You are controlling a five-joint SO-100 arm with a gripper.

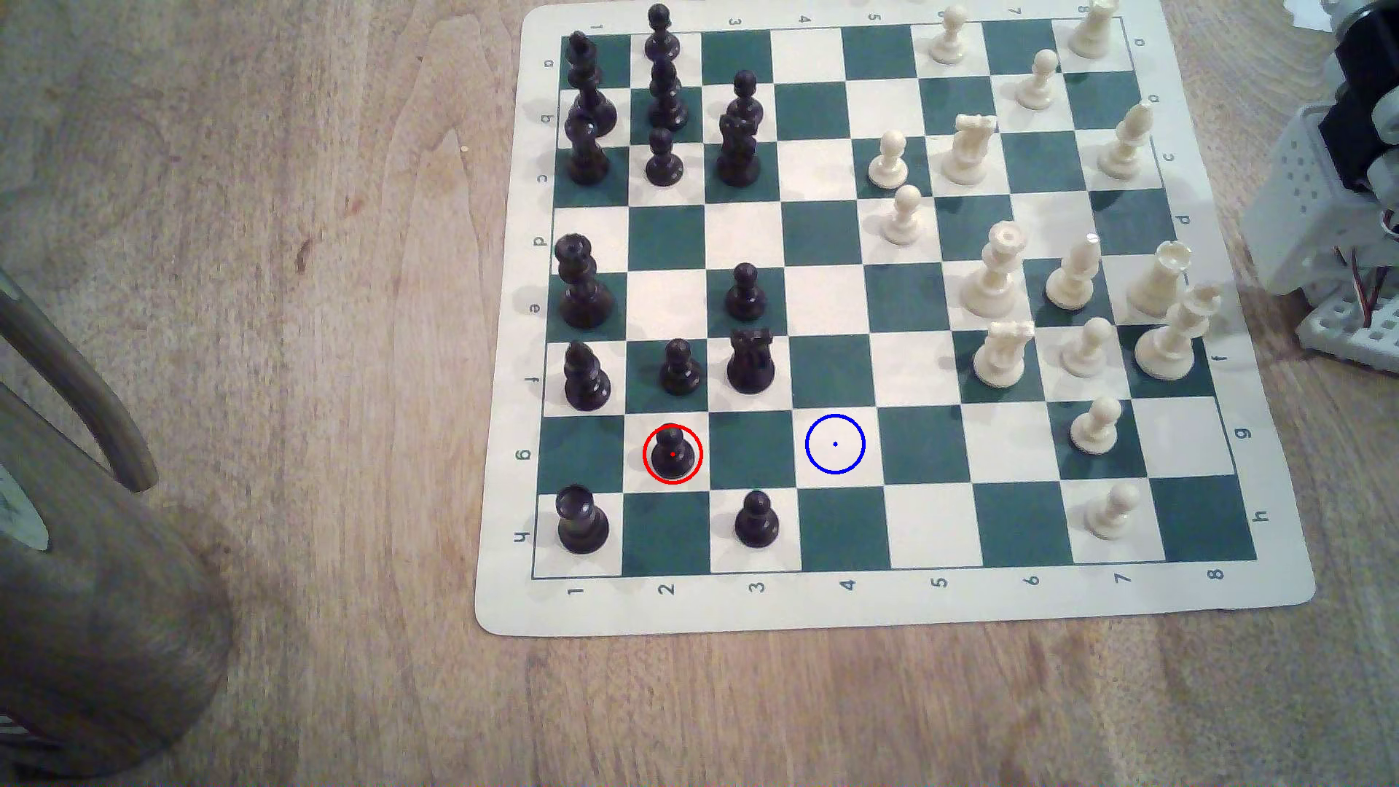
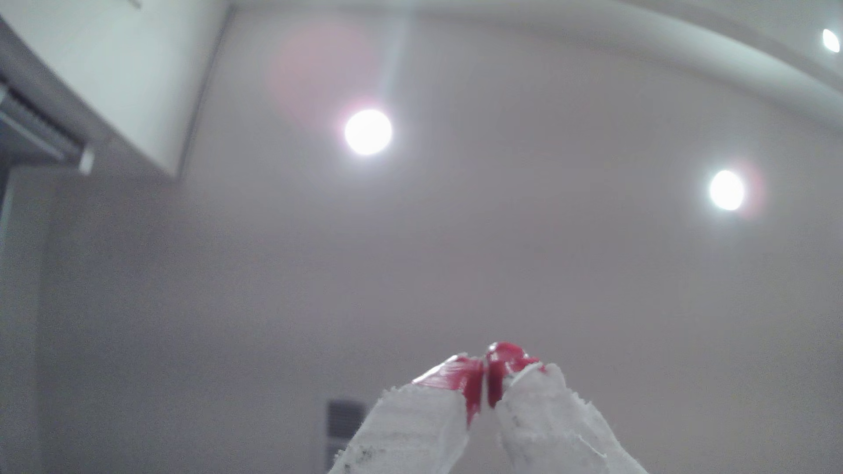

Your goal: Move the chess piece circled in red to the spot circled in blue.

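Black pawn [image 1: 672, 456] sitting in its red ring, tool [image 2: 485, 380] pointing up at the ceiling.

The pawn is standing upright on a cream square of the chessboard [image 1: 893, 609], in the row marked g, second column, with a red circle drawn around it. The blue-ringed spot [image 1: 835, 444] is lying in the same row, two squares toward the exterior view's right, with one bare green square between them. A black knight [image 1: 750, 362] is standing one row up, diagonally between the two. The board is resting on a wooden worktop [image 1: 303, 378], and the arm's white base [image 1: 1332, 219] is sitting off the board at the exterior view's right edge. In the wrist view the tool's red-tipped fingers [image 2: 470, 387] are pressing together with nothing between them, facing ceiling lights [image 2: 367, 132].
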